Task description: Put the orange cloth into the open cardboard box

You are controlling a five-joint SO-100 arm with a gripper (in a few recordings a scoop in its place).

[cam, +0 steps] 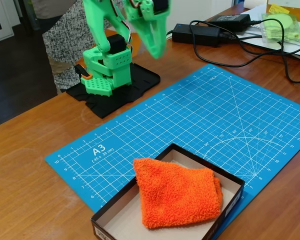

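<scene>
The orange cloth (176,192), fluffy and folded, lies inside the open cardboard box (121,202) at the bottom middle of the fixed view, one corner resting over the box's far-left rim. The box has black outer walls and a pale inside. My green gripper (155,47) hangs high above the blue mat, far back from the box, tips pointing down. Its fingers look close together with nothing between them.
A blue gridded cutting mat (200,115) covers the wooden table under the box. The arm's green base (107,70) stands on a black plate at the back left. Black power bricks and cables (210,32) and a bag of pale green pads (285,25) lie at the back right. A person stands behind the arm.
</scene>
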